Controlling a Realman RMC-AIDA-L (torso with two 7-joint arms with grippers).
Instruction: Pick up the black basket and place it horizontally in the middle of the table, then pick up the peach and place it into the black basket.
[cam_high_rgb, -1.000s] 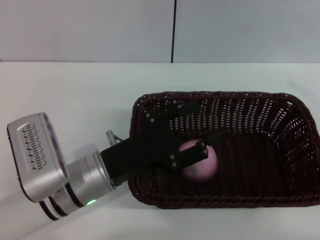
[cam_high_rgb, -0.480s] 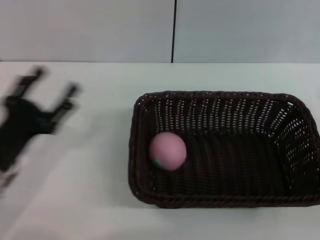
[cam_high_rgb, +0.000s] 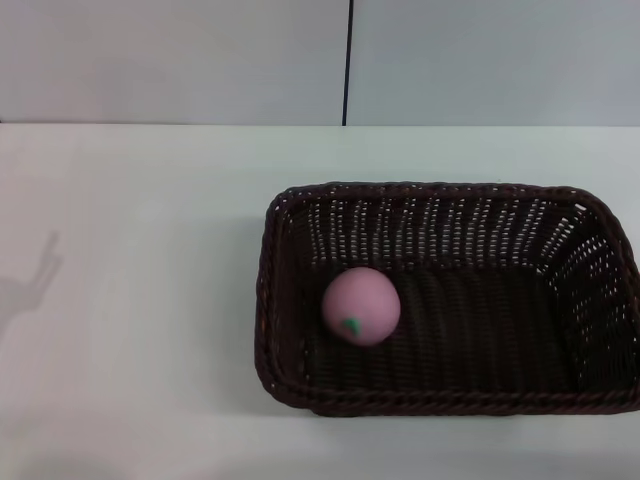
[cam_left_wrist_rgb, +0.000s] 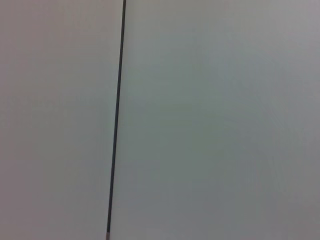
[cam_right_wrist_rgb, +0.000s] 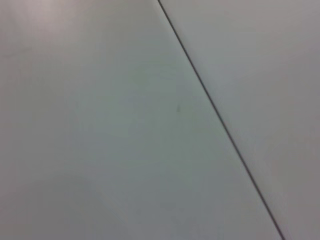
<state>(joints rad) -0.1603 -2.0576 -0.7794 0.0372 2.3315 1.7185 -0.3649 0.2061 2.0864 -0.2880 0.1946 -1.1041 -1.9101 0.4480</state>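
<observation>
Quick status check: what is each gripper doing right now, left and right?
Left gripper: not in any view; only its shadow shows on the table.
Right gripper: not in any view.

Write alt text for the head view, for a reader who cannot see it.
A pale-pink peach lies inside a dark woven black basket, toward the basket's left end, with a small green mark facing the camera. The basket sits lengthwise on the white table, to the right of centre in the view. No arm or gripper is in view; only a faint shadow falls at the table's left edge.
</observation>
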